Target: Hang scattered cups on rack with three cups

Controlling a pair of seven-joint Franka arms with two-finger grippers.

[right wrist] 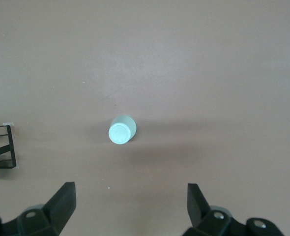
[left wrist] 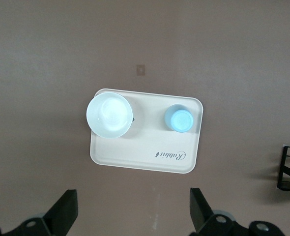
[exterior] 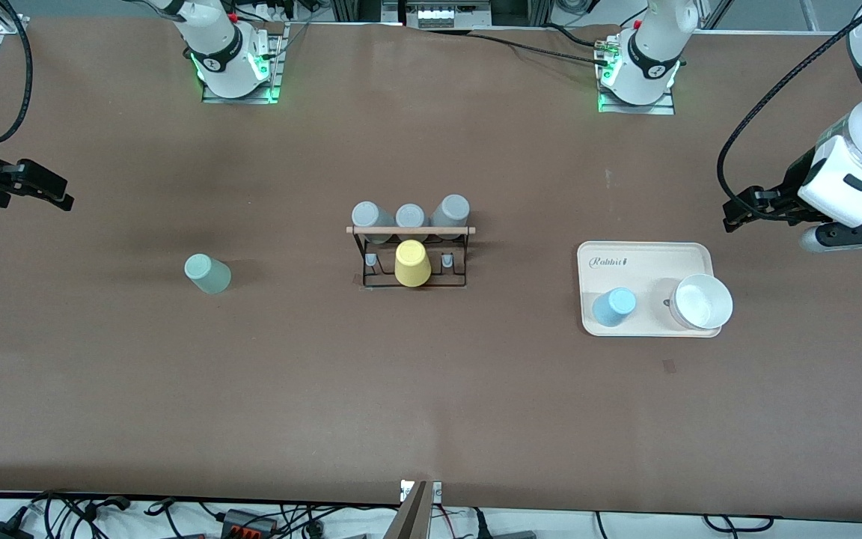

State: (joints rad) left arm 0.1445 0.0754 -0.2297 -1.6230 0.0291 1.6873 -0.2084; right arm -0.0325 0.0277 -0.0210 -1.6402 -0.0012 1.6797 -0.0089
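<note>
Nothing is picked yet: your left tool (left wrist: pixel 130 216) and right tool (right wrist: pixel 130 211) hang spread over blue cup (exterior: pixel 614 306) on the tray (exterior: pixel 648 258) and mint cup (exterior: pixel 207 272) on the worktop (exterior: pixel 431 389), so descend toward either before the rack (exterior: pixel 410 254)

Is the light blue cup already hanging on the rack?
No, the light blue cup stands upside down on the beige tray, beside a white bowl, well away from the rack.

Both arms are glossy white with black joint bands. Their round bases sit on metal plates, lit green at the rim. The left hand (exterior: pixel 738 213) and right hand (exterior: pixel 53 191) are black, with flat tapered fingers. Black cables loop alongside each forearm.
</note>
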